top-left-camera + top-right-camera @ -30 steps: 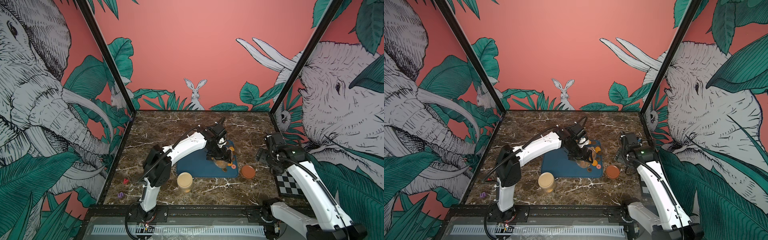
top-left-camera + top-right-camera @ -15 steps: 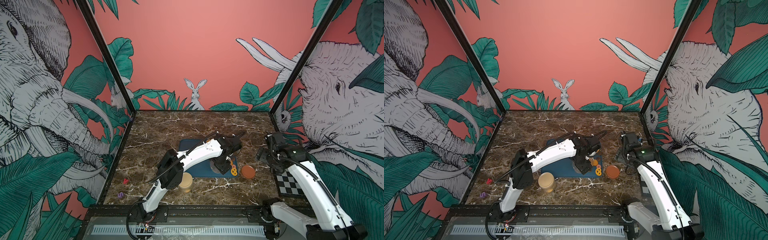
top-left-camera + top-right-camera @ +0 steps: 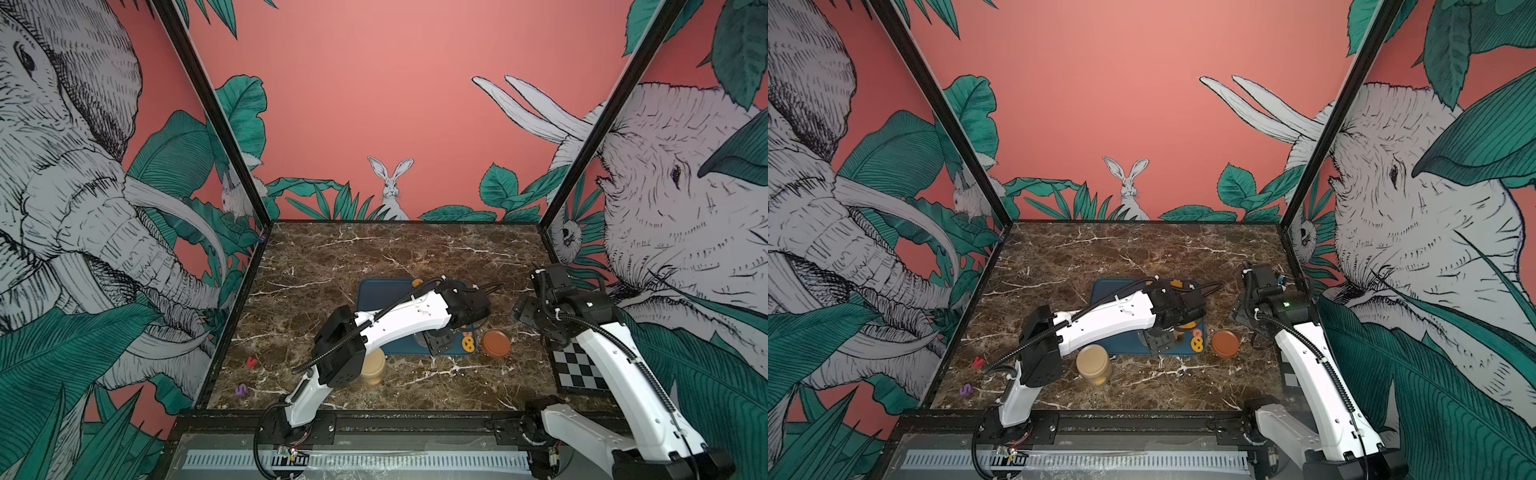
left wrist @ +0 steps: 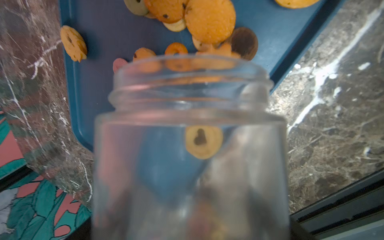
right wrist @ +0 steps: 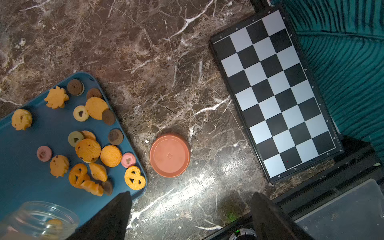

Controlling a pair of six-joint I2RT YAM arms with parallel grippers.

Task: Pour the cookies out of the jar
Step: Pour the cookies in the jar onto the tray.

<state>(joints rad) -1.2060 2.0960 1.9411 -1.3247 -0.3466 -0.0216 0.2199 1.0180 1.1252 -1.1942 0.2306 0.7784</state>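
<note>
My left gripper (image 3: 438, 343) is shut on the clear glass jar (image 4: 191, 145), held tilted low over the near edge of the blue tray (image 5: 25, 176). In the left wrist view the jar hides the fingers. One cream cookie (image 4: 203, 142) with a dark heart shows inside the glass. Several cookies (image 5: 89, 149), mostly orange with a few brown and pink, lie scattered on the tray, a pretzel-shaped one (image 3: 468, 343) at its near right corner. My right gripper (image 5: 191, 194) hangs open above bare table, right of the tray, holding nothing.
A brown lid (image 5: 170, 155) lies on the marble just right of the tray. A chessboard (image 5: 274, 93) sits at the right edge. A second jar with a cream lid (image 3: 372, 365) stands near the front, under the left arm. Small red (image 3: 251, 361) and purple (image 3: 241, 389) pieces lie at the front left.
The left arm has mostly turned the jar while holding it over the tray. More cookies now lie on the tray. The right arm has not moved.
</note>
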